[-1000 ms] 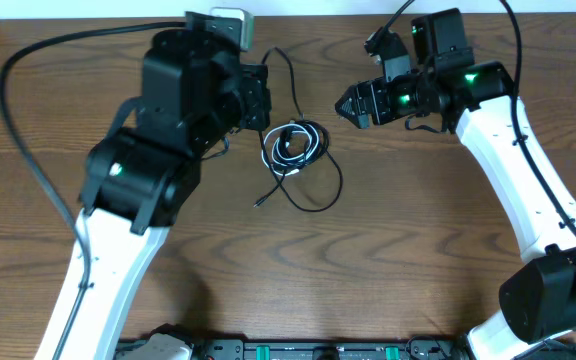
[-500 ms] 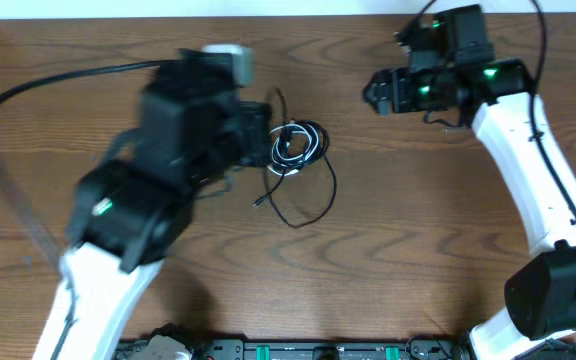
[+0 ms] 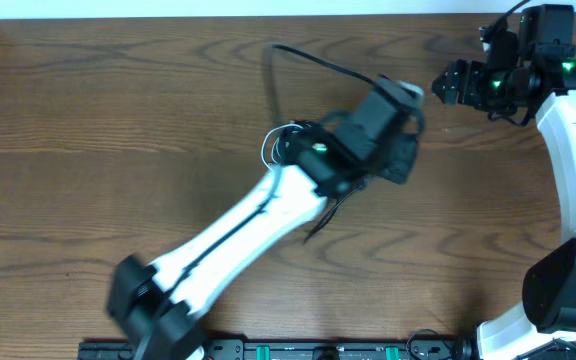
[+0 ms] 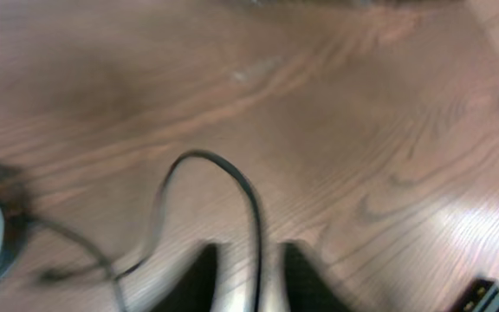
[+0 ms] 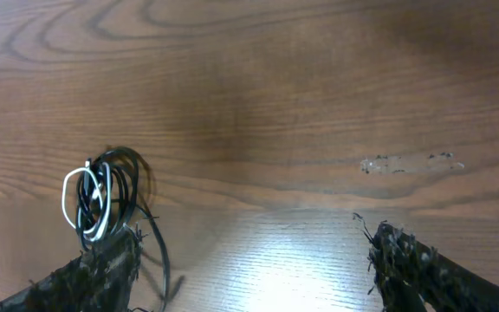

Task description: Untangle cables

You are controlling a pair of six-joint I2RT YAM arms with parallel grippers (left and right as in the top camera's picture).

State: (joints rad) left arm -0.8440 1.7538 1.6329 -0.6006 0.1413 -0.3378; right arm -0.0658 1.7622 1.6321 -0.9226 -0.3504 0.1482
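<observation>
Across every view, a brown wood-grain counter (image 3: 118, 130). Stretched diagonally over its middle from the near left edge, the white-and-black left arm (image 3: 238, 225), blurred at its head. At the far right, the white right arm (image 3: 568, 130), its black head pointing left.

Near the counter's centre, the cables (image 3: 286, 148): a small coil of thin black cords and one white cord, lying flat on the wood and partly covered from above by the left arm. Seen from the right wrist ahead and to the left of the right gripper (image 5: 249, 264); from overhead, well apart from it. Right gripper spread wide, with nothing between its fingers (image 5: 401, 264).

Left gripper (image 4: 249, 260) partly open, with a clear gap between its dark fingertips, out past the coil. One thin black cord (image 4: 255, 221) arching over the wood and running down through that gap. Too blurred to tell whether touching either fingertip, or held at all.
</observation>
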